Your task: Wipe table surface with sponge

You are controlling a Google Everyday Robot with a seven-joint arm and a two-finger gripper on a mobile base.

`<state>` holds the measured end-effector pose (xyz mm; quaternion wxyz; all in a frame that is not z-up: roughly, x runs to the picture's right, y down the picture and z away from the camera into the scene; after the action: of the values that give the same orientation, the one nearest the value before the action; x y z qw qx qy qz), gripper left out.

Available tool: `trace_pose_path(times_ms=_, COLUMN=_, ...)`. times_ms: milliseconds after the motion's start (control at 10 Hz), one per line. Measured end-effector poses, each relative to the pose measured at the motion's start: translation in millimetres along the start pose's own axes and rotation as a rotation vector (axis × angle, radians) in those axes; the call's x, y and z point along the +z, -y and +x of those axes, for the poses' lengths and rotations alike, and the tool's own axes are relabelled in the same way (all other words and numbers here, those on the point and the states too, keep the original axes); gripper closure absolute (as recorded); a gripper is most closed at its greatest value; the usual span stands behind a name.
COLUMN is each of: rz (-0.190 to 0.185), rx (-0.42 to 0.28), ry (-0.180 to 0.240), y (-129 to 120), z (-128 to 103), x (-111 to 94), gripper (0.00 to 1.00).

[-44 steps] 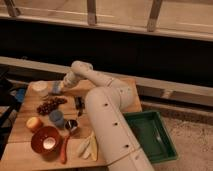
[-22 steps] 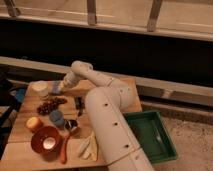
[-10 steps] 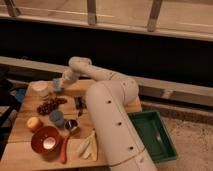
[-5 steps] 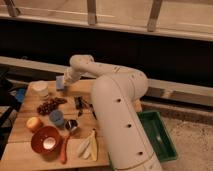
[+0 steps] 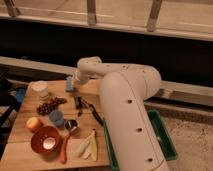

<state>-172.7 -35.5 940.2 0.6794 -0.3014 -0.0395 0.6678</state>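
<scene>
The table surface is a light-brown plank top at the lower left of the camera view. The sponge, a small blue-grey block, is in the air over the table's far part, right of a white container. My gripper comes down from the bent white arm and meets the sponge's right side, shut on it and holding it above the wood. The arm's end hides the sponge's right part.
On the table stand a white round container, dark grapes, a blue cup, an orange fruit, an orange bowl, a metal cup and black utensils. A green tray sits right of the table.
The gripper and the sponge have risen and moved to the right above the table, away from the white container. The arm's large segment has shifted to the right.
</scene>
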Motion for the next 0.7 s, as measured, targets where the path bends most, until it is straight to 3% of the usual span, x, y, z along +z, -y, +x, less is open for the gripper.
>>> trace_pose_path(times_ms=300, rz=0.041, rx=0.011, ry=-0.003, y=0.4, z=-17.5, x=4.2, gripper=1.00)
trace_pose_path(times_ms=700, rz=0.004, rx=-0.033, ry=-0.054, y=-27.1, z=-51.6, x=54.0, gripper=1.00)
